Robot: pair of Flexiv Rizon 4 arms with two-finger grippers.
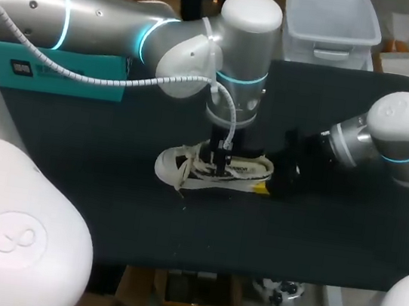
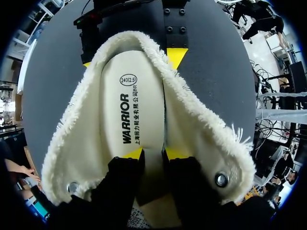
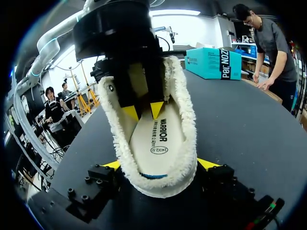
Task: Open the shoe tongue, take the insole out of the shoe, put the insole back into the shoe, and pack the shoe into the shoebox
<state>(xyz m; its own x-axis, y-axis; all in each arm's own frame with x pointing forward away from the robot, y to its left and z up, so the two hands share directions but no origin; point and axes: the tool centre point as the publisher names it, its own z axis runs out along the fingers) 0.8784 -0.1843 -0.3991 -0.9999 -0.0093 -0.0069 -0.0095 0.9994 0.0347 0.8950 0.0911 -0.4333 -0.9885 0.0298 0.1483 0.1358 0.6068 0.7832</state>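
Left arm: comes in from the left, passes the middle of the table (image 1: 291, 241), wrist turned straight down over the shoe (image 1: 187, 169). The left gripper (image 1: 222, 163) is sunk into the shoe's opening. In its own wrist view the left gripper (image 2: 154, 153) shows a narrow gap, and the two yellow tips pinch a pale strip that runs on from the insole (image 2: 136, 105). It grips the insole's front part.

Right arm: comes in low from the right, and the right gripper (image 1: 273, 182) is at the heel end. The right wrist view shows the right gripper (image 3: 160, 165) spread wide, one yellow tip pressed to each side of the fleecy heel. It clamps the shoe (image 3: 182, 120) from both sides.

Shoe: pale, with a fleece lining (image 2: 206, 124), lying on the dark table near its middle, toe toward the left. The insole (image 3: 158, 139) lies flat in the heel, printed side up.

Shoebox (image 1: 55, 75): teal, at the table's left rear, well apart from the shoe. Contents not visible, and I cannot tell lid on or off.

Hidden: the left arm covers part of the shoebox. The left gripper's black fingers (image 3: 152, 76) block the middle of the shoe, and the tongue is not made out. The laces (image 1: 180, 172) are only loose pale ends.
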